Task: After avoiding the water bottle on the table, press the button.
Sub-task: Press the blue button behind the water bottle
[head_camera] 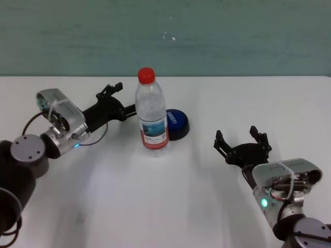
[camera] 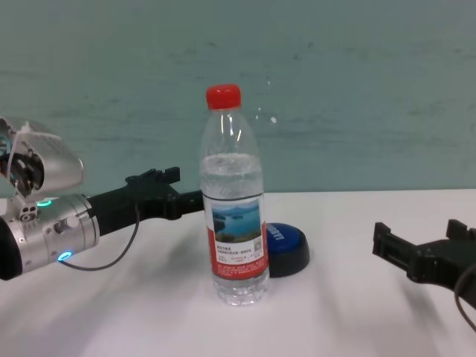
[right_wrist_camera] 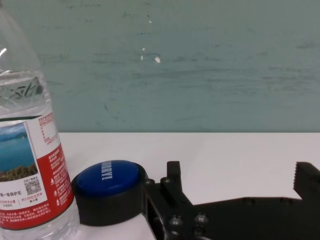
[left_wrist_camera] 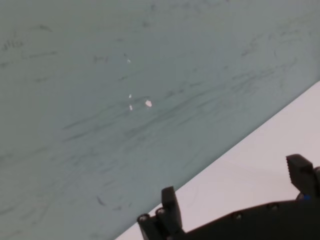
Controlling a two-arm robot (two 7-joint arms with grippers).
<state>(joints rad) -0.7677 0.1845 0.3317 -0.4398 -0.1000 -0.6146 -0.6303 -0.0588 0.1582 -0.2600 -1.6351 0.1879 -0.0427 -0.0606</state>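
Getting ready to press the button [head_camera: 175,123] sitting just behind the bottle [head_camera: 151,114] on the table [head_camera: 155,206], the wide-open right gripper [head_camera: 242,140] keeping still, left gripper [head_camera: 111,91] open too.

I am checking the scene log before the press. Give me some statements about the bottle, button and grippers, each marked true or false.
1. The water bottle stands upright with its red cap on. True.
2. The blue button sits in front of the bottle, nearer the robot. False: it lies behind the bottle, toward the robot's right.
3. The right gripper grips the bottle. False: it is open and apart from it, over the table.
4. The left gripper is left of the bottle, holding nothing. True.
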